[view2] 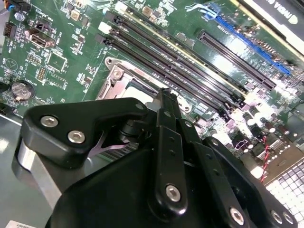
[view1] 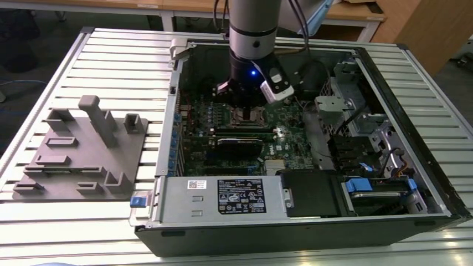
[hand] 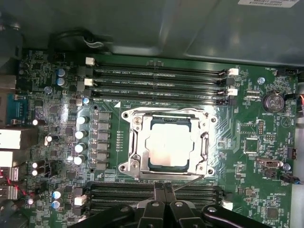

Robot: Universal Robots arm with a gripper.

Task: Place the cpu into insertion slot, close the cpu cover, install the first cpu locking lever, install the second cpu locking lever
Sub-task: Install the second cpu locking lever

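The cpu (hand: 167, 142), a silver-grey square, lies in the insertion slot (hand: 212, 138) on the green motherboard. The cpu cover (hand: 137, 142), a silver frame plate, lies flat over it, and the chip shows through its window. A thin wire locking lever (hand: 192, 180) runs slanted along the socket edge nearest my gripper (hand: 163, 189). The black fingers (hand: 156, 202) are pressed together, their tips right at the lever's end. In the second wrist view the gripper (view2: 164, 94) tapers to a point just above the slot (view2: 124, 85). In the exterior view the gripper (view1: 240, 104) hangs over the slot (view1: 250, 117) inside the open case.
Long black memory slots (hand: 161, 78) flank the socket on both sides. A black card (view1: 238, 145), the power supply (view1: 221, 197), cables and drive bays (view1: 369, 138) crowd the case. A grey fixture block (view1: 81, 149) stands on the slatted table at the exterior view's left.
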